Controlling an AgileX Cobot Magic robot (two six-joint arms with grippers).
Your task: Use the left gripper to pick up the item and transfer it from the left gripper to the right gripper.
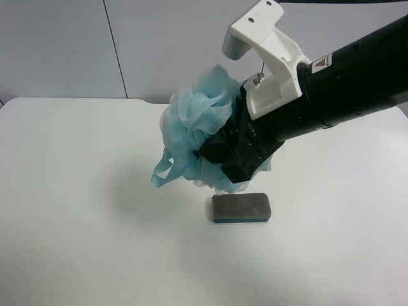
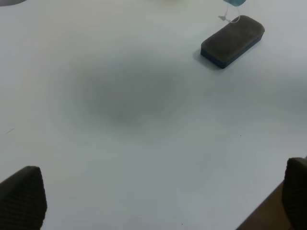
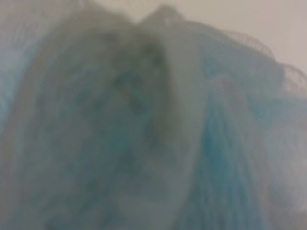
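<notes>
While the right pincer (image 1: 224, 158) clasps the soft, likely featherlight loofah (image 1: 194, 121) at its bunched core, the left pincer (image 2: 158, 194) gapes empty.

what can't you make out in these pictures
Right wrist view: the loofah fills the lens, blurred; only a pale surface shows past it.
Left wrist view: the left gripper is cut off by the frame edge; only its fingertips show.
Exterior high view: mesh partly hides the right gripper, so where it pinches is unclear; the left gripper is out of frame.
</notes>
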